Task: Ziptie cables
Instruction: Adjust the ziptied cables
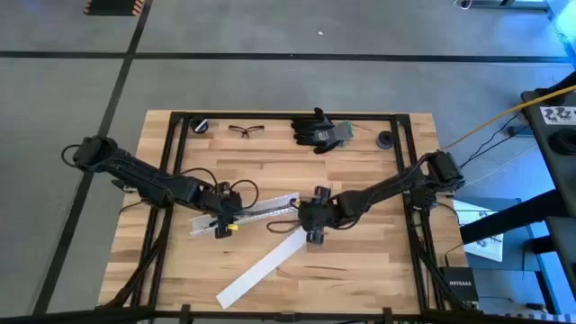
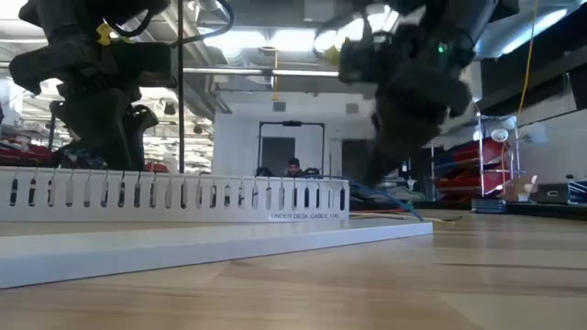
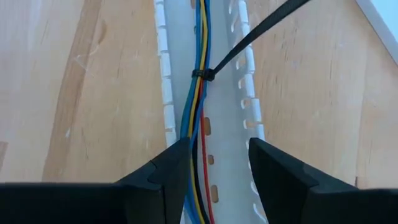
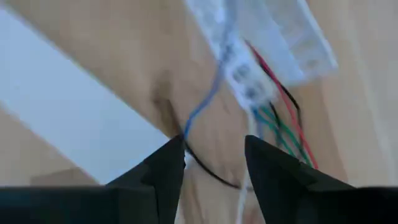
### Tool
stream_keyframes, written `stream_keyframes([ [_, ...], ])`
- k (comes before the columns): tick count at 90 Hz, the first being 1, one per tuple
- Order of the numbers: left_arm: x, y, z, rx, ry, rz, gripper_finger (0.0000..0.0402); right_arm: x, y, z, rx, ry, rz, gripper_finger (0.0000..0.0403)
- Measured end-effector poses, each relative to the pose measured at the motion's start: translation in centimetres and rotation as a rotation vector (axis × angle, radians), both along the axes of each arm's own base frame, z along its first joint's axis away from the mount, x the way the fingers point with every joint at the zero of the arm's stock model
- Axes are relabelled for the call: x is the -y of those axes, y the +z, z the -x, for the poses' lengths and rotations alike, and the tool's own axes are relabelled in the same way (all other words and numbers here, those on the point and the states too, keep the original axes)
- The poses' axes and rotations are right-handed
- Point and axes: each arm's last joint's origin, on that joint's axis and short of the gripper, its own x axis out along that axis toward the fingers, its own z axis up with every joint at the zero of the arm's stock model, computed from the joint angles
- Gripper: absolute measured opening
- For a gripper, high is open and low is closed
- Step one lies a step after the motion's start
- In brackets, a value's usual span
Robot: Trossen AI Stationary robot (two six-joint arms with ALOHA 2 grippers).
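Between the parted fingers of the left gripper run the cables, blue, yellow, black and red wires lying side by side along the floor of a slotted white channel. Those fingers straddle the wires without closing on them. A black ziptie is cinched around the bundle just ahead of the fingertips, its loose tail slanting away over the channel's toothed wall.

From above, the left gripper sits over one end of that channel, near the middle of the table. The right gripper hangs just beside the channel's other end, fingers also apart and empty; in its wrist view the splayed cable ends, blue, green, red, white and black, spill from the channel mouth onto the bare wood.

A flat white cover strip lies diagonally toward the table's near edge. Along the far edge rest safety glasses, a pair of black gloves and two small dark round objects near the far corners.
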Motion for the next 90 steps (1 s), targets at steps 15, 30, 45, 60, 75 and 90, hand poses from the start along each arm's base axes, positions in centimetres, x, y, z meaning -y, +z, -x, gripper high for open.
stream_keyframes([
  [15,0.0,0.0,0.0,0.0,-0.004,-0.002,0.0148,-0.5,-1.3,-1.4,0.069,0.031,-0.028,0.0154],
  [30,0.0,0.0,0.0,0.0,-0.004,-0.002,0.0148,-0.6,-2.6,-1.7,0.039,0.056,-0.023,0.0134],
  [45,0.0,0.0,0.0,0.001,-0.004,-0.002,0.0148,-0.3,-2.1,-1.5,0.007,0.056,0.068,0.0028],
  [60,0.0,0.0,0.0,0.0,-0.004,-0.003,0.0148,-0.1,0.1,-1.8,-0.079,0.115,0.215,0.0017],
  [75,0.0,0.0,0.0,0.0,-0.004,-0.002,0.0148,0.4,2.1,-2.4,-0.117,0.18,0.398,0.0003],
  [90,0.0,0.0,0.0,0.0,-0.004,-0.002,0.0148,2.5,1.2,-3.1,-0.103,0.178,0.357,0.0002],
])
